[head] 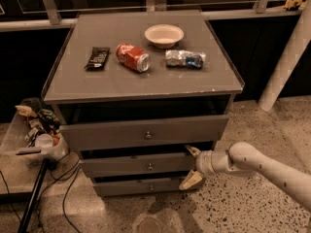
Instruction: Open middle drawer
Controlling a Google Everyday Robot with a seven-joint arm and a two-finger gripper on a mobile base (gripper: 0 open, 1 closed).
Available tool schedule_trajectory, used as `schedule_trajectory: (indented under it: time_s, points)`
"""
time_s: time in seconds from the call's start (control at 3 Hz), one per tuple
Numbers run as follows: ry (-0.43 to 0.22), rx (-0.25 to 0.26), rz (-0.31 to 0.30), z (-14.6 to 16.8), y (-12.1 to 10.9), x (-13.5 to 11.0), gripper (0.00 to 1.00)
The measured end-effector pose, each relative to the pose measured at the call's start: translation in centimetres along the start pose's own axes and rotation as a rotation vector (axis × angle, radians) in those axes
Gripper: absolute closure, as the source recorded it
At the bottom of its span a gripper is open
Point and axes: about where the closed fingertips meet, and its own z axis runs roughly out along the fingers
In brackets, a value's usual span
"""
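Spread wide and gripping nothing, the tool [192, 165] sat at the right end of the middle drawer [138, 165], with one pale finger [192, 150] above the drawer front's upper edge and the other below its lower edge. Whether either finger touched the front could not be told. Its white arm [262, 166] reached in low from the right, over the speckled floor [252, 212]. The middle drawer lay in the front of the grey bench [146, 81], under the top drawer [146, 132] and above the thin bottom drawer [143, 186]. Its small round knob [150, 167] was at the centre, well to the left of the tool. The top drawer stood out from the bench, with a dark gap above it. How far out the middle drawer stood could not be told. On the bench top were a pale bowl [164, 35] near the back, a red can [132, 57] on its side, a dark wrapper [97, 57] left of the can, and a crumpled shiny packet [184, 58] to its right. A clear bin [29, 147] of clutter stood beside the bench at the left.
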Motion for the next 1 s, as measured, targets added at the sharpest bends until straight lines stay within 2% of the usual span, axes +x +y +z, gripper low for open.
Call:
schedule_trajectory:
  time_s: [0.33, 0.67, 1.0]
  points:
    - [0.014, -0.028, -0.008, 2.93, -1.05, -0.4, 0.0]
    - [0.014, -0.029, -0.008, 3.0, -1.04, -0.44, 0.0]
    - [0.014, -0.029, -0.008, 3.0, -1.04, -0.44, 0.19]
